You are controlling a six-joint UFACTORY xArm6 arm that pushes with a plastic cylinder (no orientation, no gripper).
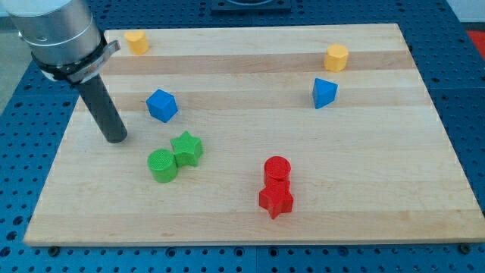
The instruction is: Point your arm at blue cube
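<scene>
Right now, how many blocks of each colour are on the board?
Blue: 2, the blue cube and another blue block
Green: 2
Red: 2
Yellow: 2
Total: 8

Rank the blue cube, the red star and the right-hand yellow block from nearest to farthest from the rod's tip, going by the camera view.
From my tip, at the view's left:
1. Blue cube, just to the tip's right and a little toward the view's top.
2. Red star, toward the view's bottom, right of centre.
3. Yellow block, near the view's top right, farthest.
</scene>
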